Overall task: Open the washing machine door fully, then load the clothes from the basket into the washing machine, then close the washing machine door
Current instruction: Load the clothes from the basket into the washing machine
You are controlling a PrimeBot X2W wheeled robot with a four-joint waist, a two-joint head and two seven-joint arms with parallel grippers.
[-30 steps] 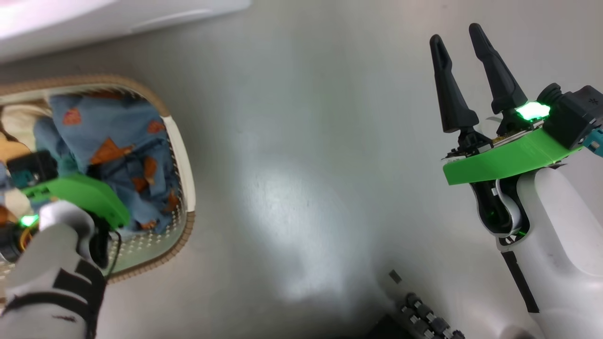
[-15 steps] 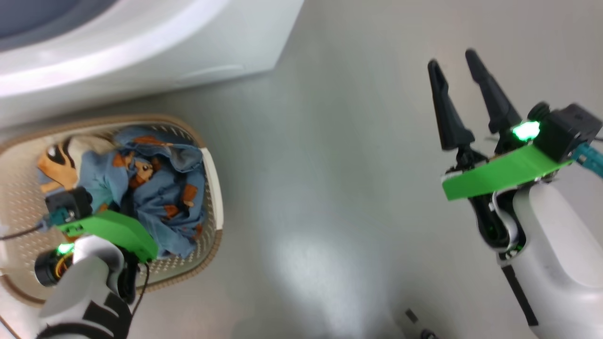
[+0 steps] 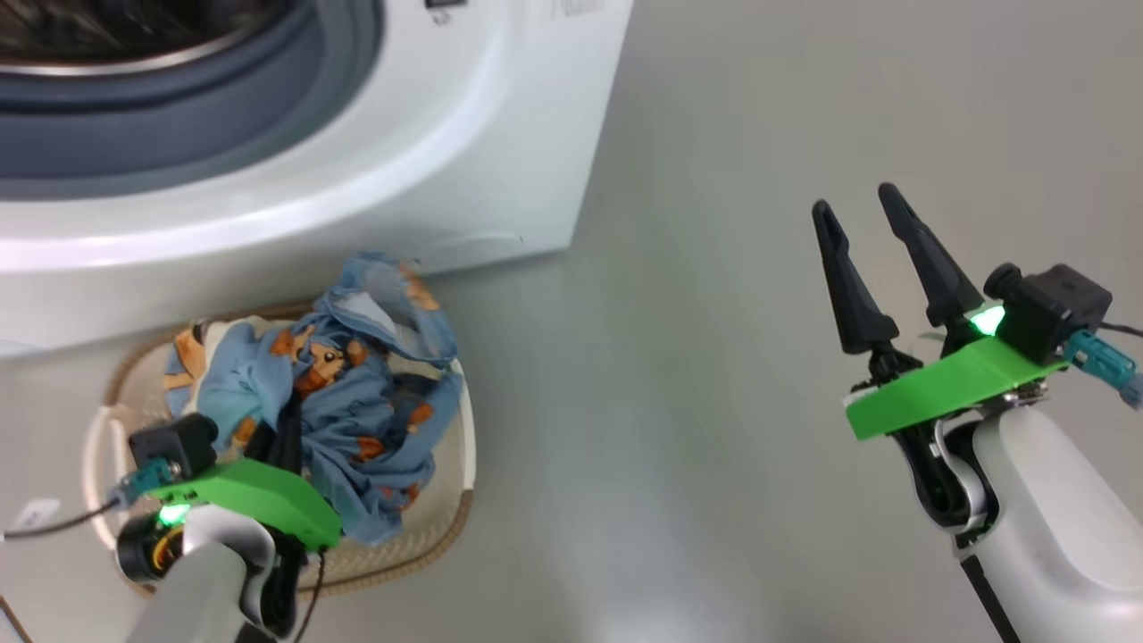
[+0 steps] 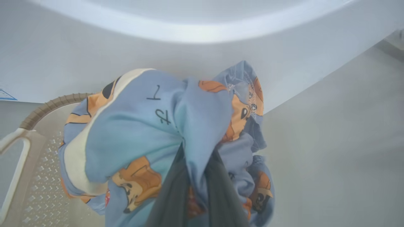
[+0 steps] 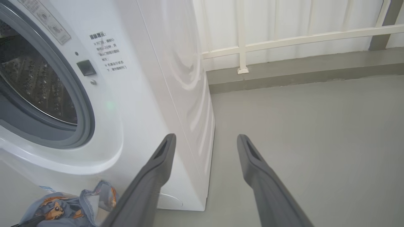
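Clothes (image 4: 142, 132) bunch around left fingers (image 4: 169, 198), hiding their tips.

A laundry corner, perhaps a home balcony or utility room: a big white front-loading washing machine (image 5: 151, 94) on a bare grey floor (image 5: 315, 126), a cream perforated plastic basket (image 3: 467, 446) of light blue printed clothes (image 3: 357, 420) before it, and white railed panelling (image 5: 284, 34) behind.
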